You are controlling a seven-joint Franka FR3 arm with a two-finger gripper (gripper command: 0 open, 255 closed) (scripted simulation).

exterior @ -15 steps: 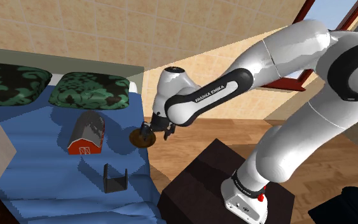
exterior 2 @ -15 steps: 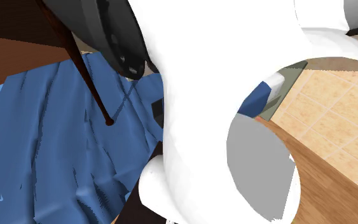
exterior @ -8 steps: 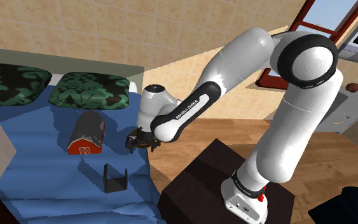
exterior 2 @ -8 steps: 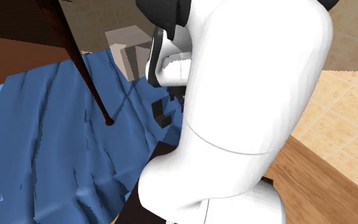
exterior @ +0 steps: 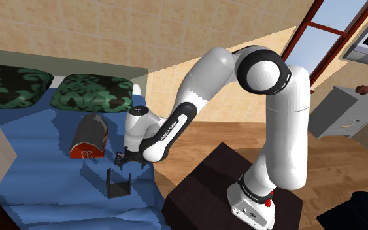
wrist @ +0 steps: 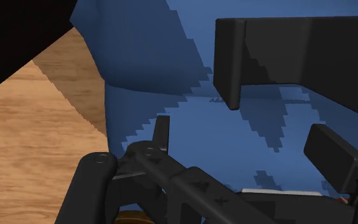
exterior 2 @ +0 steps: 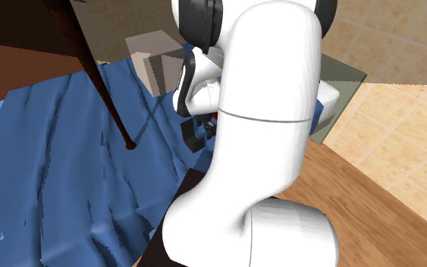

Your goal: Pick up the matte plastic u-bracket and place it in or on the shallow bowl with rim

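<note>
Black tool (exterior: 126, 161) just above dark u-bracket (exterior: 118, 183) on blue bedspread (exterior: 38, 180), red barn toy (exterior: 88, 137) nearby.

You're seeing a matt dark u-bracket (exterior: 118, 186) lying on the creased blue cloth bedspread (exterior: 38, 176), grained wooden floor (exterior: 182, 160) showing beside the bedspread, glossy white arm (exterior: 287, 150).

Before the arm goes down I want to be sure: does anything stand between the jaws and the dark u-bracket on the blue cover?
Nothing visible does. The gripper, jaws open, hangs close above the u-bracket, with bare blue cover around it. The red barn toy stands aside, farther up the bed.
</note>
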